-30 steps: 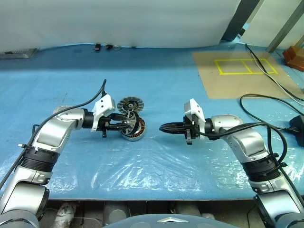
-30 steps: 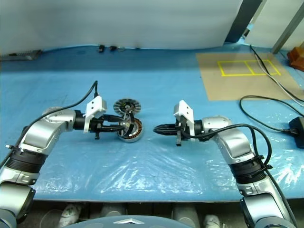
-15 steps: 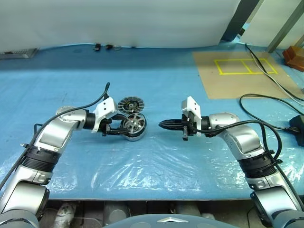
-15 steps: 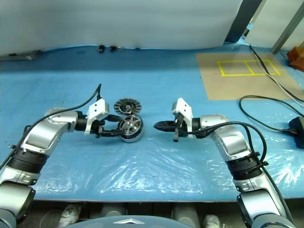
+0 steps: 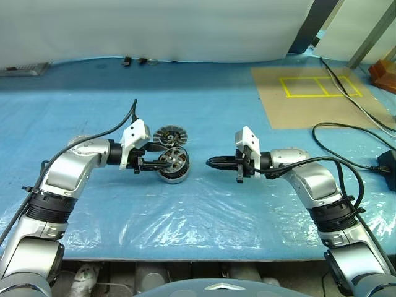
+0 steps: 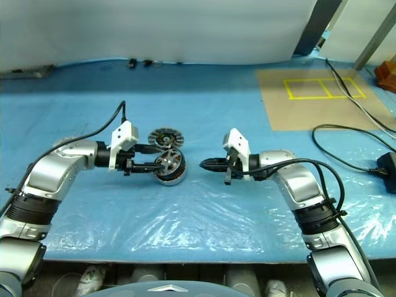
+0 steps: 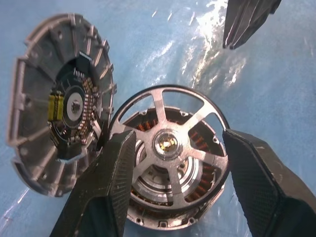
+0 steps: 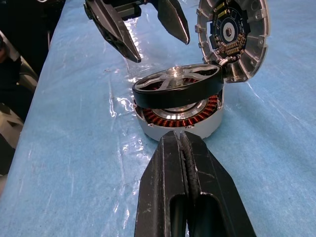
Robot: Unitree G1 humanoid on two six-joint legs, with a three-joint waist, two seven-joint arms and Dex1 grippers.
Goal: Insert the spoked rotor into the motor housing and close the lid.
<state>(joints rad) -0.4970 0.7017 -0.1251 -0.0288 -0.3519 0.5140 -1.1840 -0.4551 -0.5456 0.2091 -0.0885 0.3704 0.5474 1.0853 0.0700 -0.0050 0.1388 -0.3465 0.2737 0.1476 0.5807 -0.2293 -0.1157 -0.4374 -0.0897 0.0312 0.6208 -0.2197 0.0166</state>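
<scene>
Two arms reach in from either side over a blue plastic sheet (image 5: 204, 229), their grippers pointing toward each other with the motor parts between them. Much of the motor housing (image 8: 178, 121) is covered: the spoked rotor (image 7: 168, 143) sits on top of it, tilted rather than seated flat, so that only part of the copper-coloured windings (image 8: 197, 112) and the gray wall below them can be seen. From the head camera the rotor and housing merge into one small round shape, and it cannot be told there how far the rotor has gone in. The lid (image 7: 54, 131) leans on edge against the far side of the housing, touching it, with its ribbed rim and inner face in sight; its outer face is turned away.

The left gripper (image 5: 162, 163) is held low and nearly level, aimed to the robot's right, its fingers (image 7: 106, 197) spread on either side of the rotor's rim; whether they touch the rim cannot be made out. The right gripper (image 5: 210, 163) points to the robot's left, slightly downward, its fingers (image 8: 190, 197) pressed together and empty, the tips just short of the housing.
</scene>
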